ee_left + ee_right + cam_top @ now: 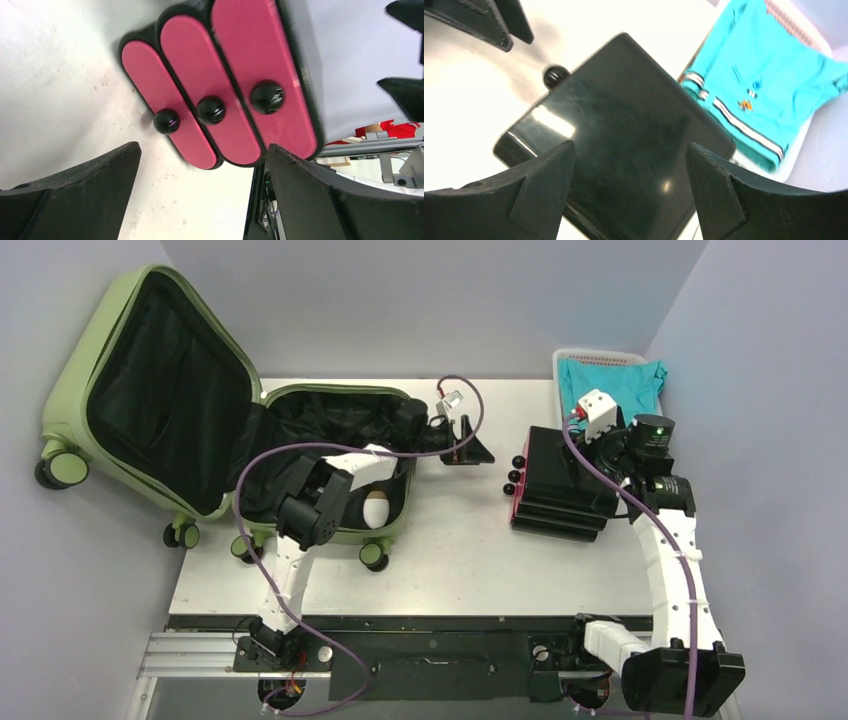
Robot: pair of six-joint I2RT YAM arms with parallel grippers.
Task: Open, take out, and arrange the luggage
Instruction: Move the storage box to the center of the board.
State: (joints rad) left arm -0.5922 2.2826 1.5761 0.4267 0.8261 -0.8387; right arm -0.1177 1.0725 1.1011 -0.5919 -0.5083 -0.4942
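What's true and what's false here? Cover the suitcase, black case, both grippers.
1. The light olive-green hard-shell suitcase lies open. True.
2. The left gripper is shut on the black case with the pink side. False: open, empty, short of it.
3. A turquoise garment lies in the white mesh basket. True.
4. The pink side bears two knobs. False: three round black knobs.
5. The right gripper grips the garment. False: open, above the black case.

The luggage point(160, 390) lies open at the left end of the table point(450, 560), an egg-shaped object point(376, 508) in its base. Right of centre sits a small case point(560, 480); behind it, a basket point(600, 356) holding a shirt point(620, 380).
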